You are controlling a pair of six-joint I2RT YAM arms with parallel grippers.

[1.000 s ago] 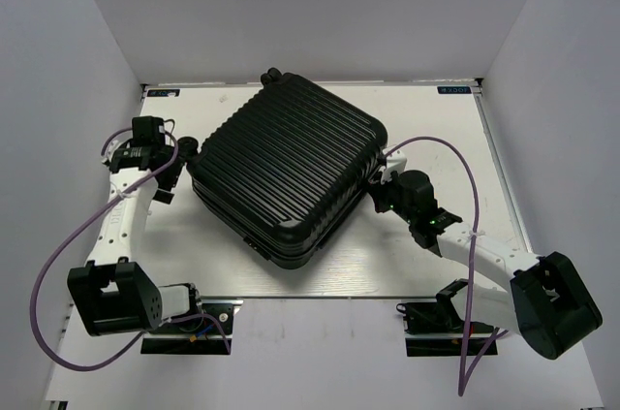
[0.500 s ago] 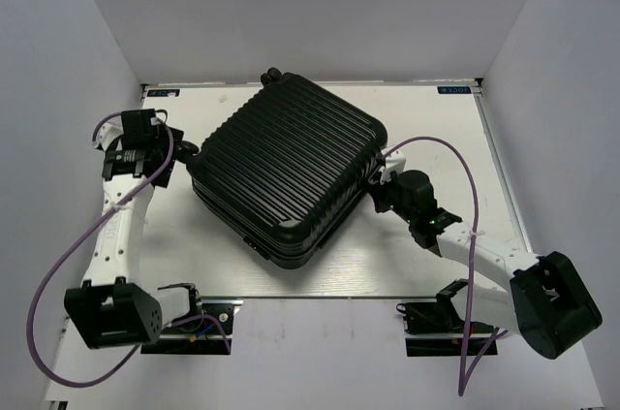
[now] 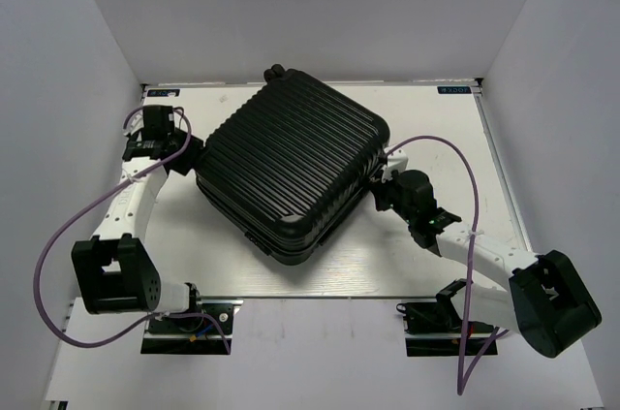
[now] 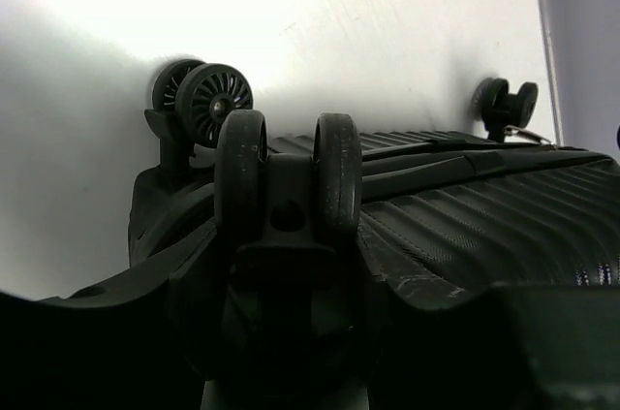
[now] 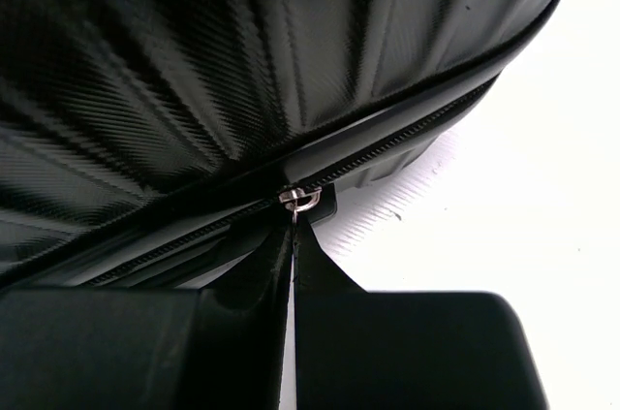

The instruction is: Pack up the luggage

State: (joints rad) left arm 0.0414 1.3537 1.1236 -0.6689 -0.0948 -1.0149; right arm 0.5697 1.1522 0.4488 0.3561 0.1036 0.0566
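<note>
White tabletop (image 3: 436, 236), hemmed by pale walls on three sides. Bears the luggage (image 3: 291, 173) at centre frame, closed, ribbed shell up, turned diagonally so one corner aims at the lower middle. Looks shut already, leaving the zip as the likely step in hand. Shows the left gripper (image 3: 192, 151) close against the case's left corner in the top view. From its own wrist camera, faces a twin caster (image 4: 286, 182) dead ahead, with two more wheels at upper left (image 4: 203, 100) and upper right (image 4: 506, 105). Seems placed there to brace the case against sliding, though cannot tell whether the jaws grip the caster or merely flank it; they stand about half open. Shows the right gripper (image 5: 293, 240) at the case's right edge, fingers drawn together to a hairline gap, pinching the zipper pull (image 5: 298, 199) by its tab at the seam. Sits low and square to the seam, probably so the slider runs along the zipper track (image 5: 407, 143) without snagging.
</note>
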